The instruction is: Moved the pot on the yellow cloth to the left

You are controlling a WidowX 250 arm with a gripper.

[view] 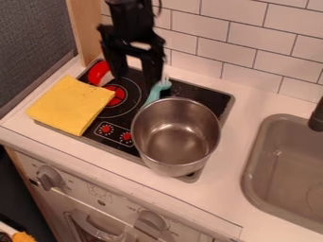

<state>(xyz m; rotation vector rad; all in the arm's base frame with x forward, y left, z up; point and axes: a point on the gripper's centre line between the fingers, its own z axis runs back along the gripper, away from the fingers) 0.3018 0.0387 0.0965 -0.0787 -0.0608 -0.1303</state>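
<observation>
Pincer [133, 78] hangs over the back part of the stove top [205, 95], arm in from the top edge, fingers apart.

Pot [176, 137]: silver, upright, open side up, nearer the camera than the pincer and to its right in the view. Sits on the front right of the stove top, apart from the pincer. Pot and cloth are apart, with bare stove top between them.

Yellow cloth [69, 104]: left of the pincer and nearer the camera, lying flat over the left edge of the stove top, partly on the table [227, 194].

Red object [99, 72]: just left of the pincer, behind the cloth; type unclear. Red burner mark [116, 94] between pincer and cloth. Teal utensil [156, 91] close to the pincer on its near right side, between it and the pot; can't tell if it touches the pot.

Sink [250, 158] well off to the right of the pincer, black faucet [317, 116] at its far right. White tile wall [199, 28] behind and right of pincer. Oven front [97, 191] with knobs, below the table edge, camera side of the pincer.
</observation>
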